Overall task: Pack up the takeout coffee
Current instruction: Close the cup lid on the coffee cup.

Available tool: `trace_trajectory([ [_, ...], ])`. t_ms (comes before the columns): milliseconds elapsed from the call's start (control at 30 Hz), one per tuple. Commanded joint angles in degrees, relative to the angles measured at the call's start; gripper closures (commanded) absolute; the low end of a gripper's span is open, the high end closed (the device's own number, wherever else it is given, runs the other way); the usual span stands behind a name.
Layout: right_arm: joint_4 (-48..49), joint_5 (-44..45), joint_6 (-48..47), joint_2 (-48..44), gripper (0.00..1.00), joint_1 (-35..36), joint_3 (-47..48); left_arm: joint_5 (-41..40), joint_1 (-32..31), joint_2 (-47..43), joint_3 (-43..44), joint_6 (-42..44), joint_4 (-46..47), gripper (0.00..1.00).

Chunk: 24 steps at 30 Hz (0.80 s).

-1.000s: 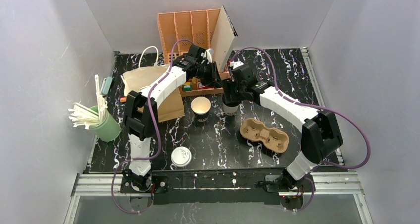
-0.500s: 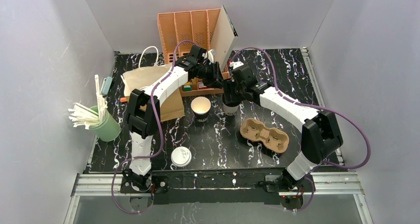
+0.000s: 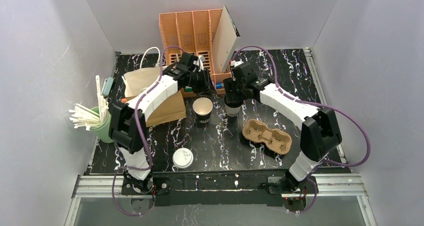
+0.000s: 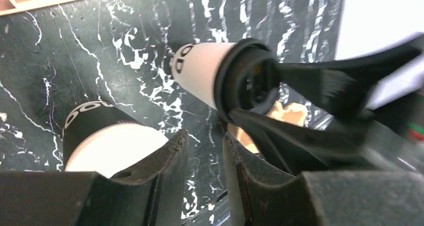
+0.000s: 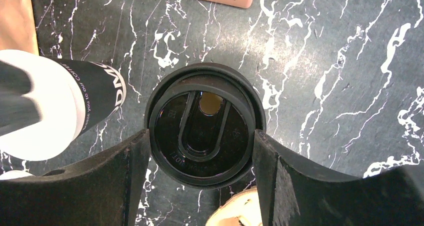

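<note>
While the left gripper [image 4: 205,140] hangs narrowly parted and empty near the orange slotted desk organiser [image 3: 192,28] at upper centre, the right gripper [image 3: 231,103] clamps the rim of the black round plastic lid [image 5: 204,131] atop the small white paper cup [image 4: 197,68], which stands on the black marbled table [image 3: 300,71] just right of centre. The two-sided hold likely steadies the lidded cup for a lift toward the brown moulded-pulp cup carrier [image 3: 266,134] at lower right. Whether the lid is fully seated cannot be told: overhead, the gripper hides it, and blur smears the right side of the left wrist view.
</note>
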Motion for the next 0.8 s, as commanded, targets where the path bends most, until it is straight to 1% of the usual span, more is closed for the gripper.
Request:
trace_trajectory([
  [0, -16.3, -0.1, 3.4, 7.7, 0.48, -0.1, -1.0, -3.5, 0.4, -9.7, -0.3, -1.4, -0.7, 0.70],
  [133, -19.4, 1.1, 6.3, 8.7, 0.47, -0.2, 1.7, -2.5, 0.4, -11.7, 0.7, -1.4, -1.2, 0.69],
  [300, -20.2, 2.4, 6.7, 7.6, 0.47, -0.2, 1.9, -1.6, 0.4, -13.5, -0.1, 0.0, -1.3, 0.69],
  [433, -18.6, 0.1, 5.4, 5.9, 0.47, -0.3, 1.7, -1.9, 0.4, -16.7, -2.5, 0.8, 0.5, 0.70],
  [500, -20.8, -0.5, 4.0, 6.3, 0.47, -0.2, 5.4, -1.7, 0.4, -15.9, 0.6, 3.3, -1.2, 0.70],
  [567, -23.3, -1.4, 2.1, 6.5, 0.47, -0.2, 9.2, -1.6, 0.4, -13.2, 6.6, 6.4, -5.5, 0.70],
  [633, -24.0, -2.0, 1.2, 5.3, 0.47, -0.1, 10.4, -0.4, 0.4, -11.1, 10.4, 8.8, -8.3, 0.70],
  [767, -23.0, -5.4, 0.9, 1.7, 0.48, -0.2, 8.8, 0.4, 0.4, -11.3, 9.9, 10.3, -9.2, 0.70],
])
